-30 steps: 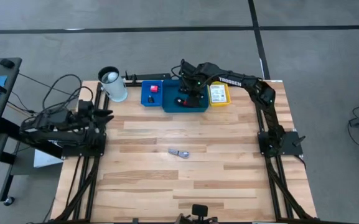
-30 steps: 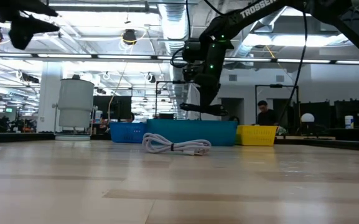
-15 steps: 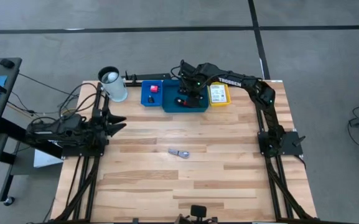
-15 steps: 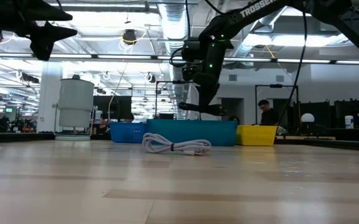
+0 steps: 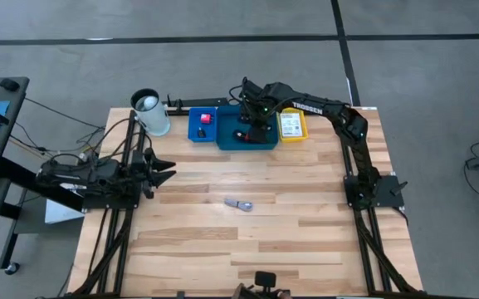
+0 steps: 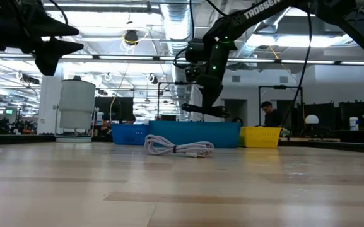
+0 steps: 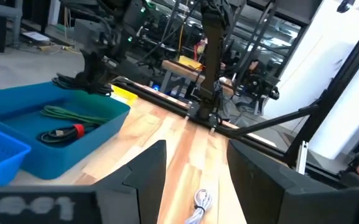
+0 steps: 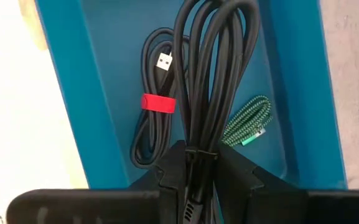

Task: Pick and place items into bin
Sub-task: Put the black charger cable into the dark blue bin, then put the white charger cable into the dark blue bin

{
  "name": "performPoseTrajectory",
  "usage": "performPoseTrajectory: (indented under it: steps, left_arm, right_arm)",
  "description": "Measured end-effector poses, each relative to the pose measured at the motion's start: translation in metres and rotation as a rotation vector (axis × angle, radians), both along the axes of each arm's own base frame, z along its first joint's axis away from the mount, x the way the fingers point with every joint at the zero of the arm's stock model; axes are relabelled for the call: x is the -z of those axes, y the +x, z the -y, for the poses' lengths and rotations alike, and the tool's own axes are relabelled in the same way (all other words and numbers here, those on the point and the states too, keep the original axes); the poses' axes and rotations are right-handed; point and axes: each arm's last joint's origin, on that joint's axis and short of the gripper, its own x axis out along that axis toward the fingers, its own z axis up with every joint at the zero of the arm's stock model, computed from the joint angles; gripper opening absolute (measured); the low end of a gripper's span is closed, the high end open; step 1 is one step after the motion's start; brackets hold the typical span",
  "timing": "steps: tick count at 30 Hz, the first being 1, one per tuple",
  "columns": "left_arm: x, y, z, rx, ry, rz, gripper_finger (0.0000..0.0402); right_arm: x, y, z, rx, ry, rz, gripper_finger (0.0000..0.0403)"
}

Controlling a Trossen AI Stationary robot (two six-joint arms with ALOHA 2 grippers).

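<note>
Right gripper [image 8: 195,163] over the teal bin [image 5: 227,137], fingers pinched on a black cable bundle [image 8: 211,74] hanging above a red-banded cable [image 8: 151,112] and green cable [image 8: 247,121]. Left gripper [image 5: 163,169] at the table's left edge, fingers parted, empty. White cable [image 5: 239,203] mid-table.

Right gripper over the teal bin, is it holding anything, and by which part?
Yes. The right gripper is shut on a black cable bundle, pinching it around its tied middle, the loops hanging over the teal bin. The left gripper is open and empty.
</note>
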Motion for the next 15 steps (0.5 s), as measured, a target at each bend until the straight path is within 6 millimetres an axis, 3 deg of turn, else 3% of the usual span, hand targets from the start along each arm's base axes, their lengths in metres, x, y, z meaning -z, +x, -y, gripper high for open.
performPoseTrajectory:
  steps: [5, 15]
  left_arm:
    - [0.000, 0.000, 0.002, 0.011, 0.038, -0.011, 0.0159]
    - [0.023, 0.008, 0.008, 0.081, -0.024, 0.048, 0.0159]
  right_arm:
    - [0.000, 0.003, -0.002, -0.022, -0.033, -0.009, 0.0076]
    - [0.029, 0.017, -0.016, -0.030, -0.002, -0.081, 0.0152]
